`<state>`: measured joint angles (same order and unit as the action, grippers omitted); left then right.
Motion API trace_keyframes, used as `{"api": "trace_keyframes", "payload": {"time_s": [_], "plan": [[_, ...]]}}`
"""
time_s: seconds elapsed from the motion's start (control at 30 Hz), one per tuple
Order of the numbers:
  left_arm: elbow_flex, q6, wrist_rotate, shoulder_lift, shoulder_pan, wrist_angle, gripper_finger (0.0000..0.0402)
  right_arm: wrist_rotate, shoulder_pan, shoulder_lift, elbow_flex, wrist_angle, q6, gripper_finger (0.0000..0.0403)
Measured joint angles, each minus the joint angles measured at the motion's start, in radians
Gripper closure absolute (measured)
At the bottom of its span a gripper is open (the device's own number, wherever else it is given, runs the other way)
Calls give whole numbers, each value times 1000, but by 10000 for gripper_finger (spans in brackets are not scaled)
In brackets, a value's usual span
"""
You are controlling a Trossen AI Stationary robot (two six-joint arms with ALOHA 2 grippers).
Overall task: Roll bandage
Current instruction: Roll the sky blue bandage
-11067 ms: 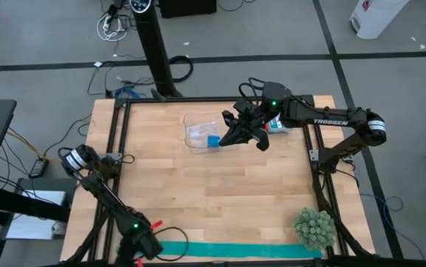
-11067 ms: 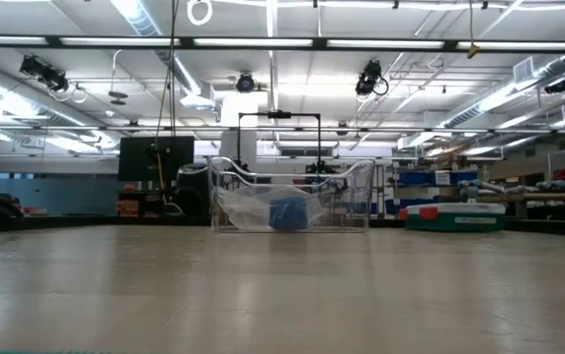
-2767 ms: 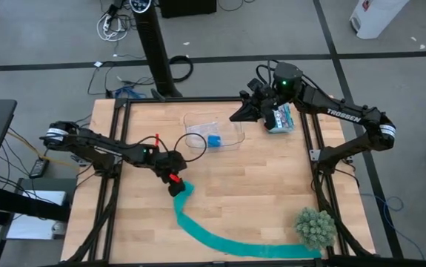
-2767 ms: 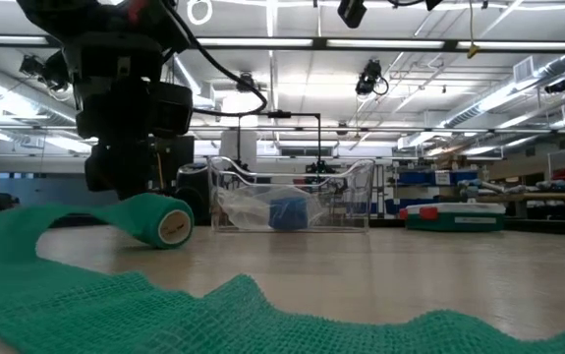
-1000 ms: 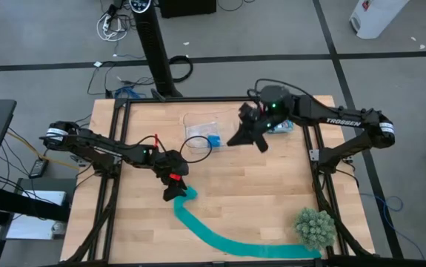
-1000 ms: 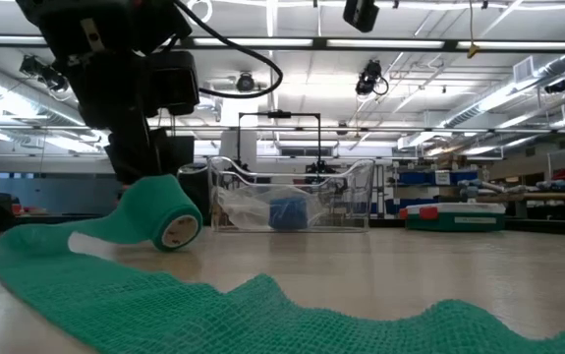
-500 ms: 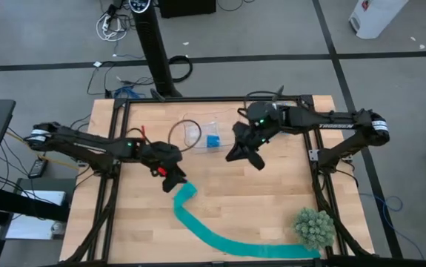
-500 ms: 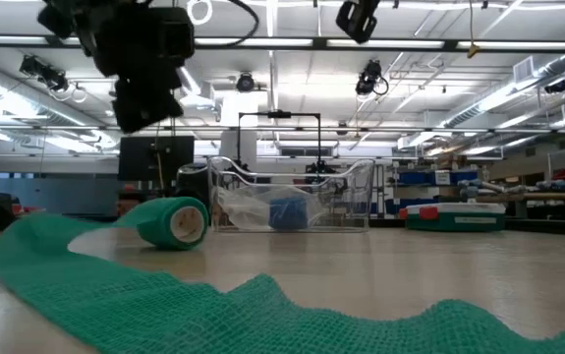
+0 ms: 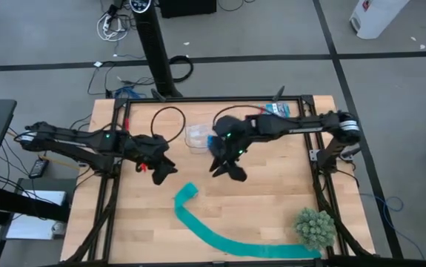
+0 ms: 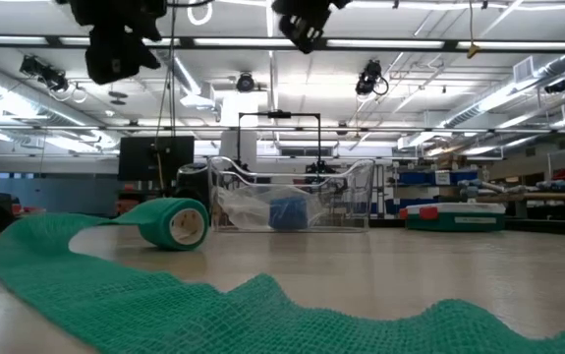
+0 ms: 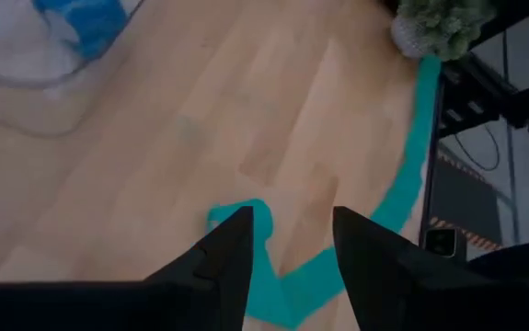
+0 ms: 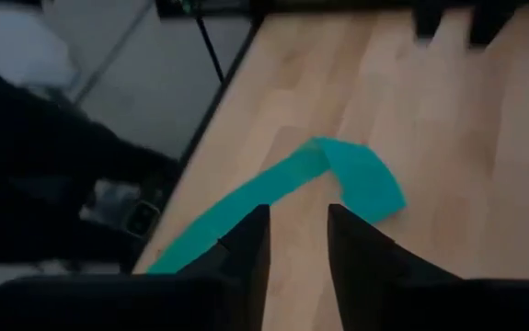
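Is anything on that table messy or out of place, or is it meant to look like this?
The teal bandage stands out: only a small coil is rolled at one end, while the rest trails loose in a long curve across the wooden table toward the green plant ball. Neither robot hand is holding it.

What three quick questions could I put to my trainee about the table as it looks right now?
1. Fill in: the small roll inside the clear tub is ___ in colour.
2. True or false: the left claw is gripping the bandage.
3. Where does the bandage's loose tail end? A) beside the bushy plant B) on the floor C) inside the tub

Key: 1 blue; 2 false, it hangs open above the wood, clear of the coiled end; 3 A.
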<state>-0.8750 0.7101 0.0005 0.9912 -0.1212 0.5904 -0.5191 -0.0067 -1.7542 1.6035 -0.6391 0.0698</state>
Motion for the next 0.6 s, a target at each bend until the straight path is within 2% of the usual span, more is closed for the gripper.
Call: {"api": "trace_keyframes", "payload": {"time_s": [0.1,0.3,0.6], "plan": [[-6,2,-3,-6,-11,98,245,14,14,-82,54,-30,36,269],[-11,56,-2,-6,-41,94,245,10,24,-196,96,-3,60,230],[-25,92,1,-20,-72,117,245,7,42,-284,94,75,95,181]]}}
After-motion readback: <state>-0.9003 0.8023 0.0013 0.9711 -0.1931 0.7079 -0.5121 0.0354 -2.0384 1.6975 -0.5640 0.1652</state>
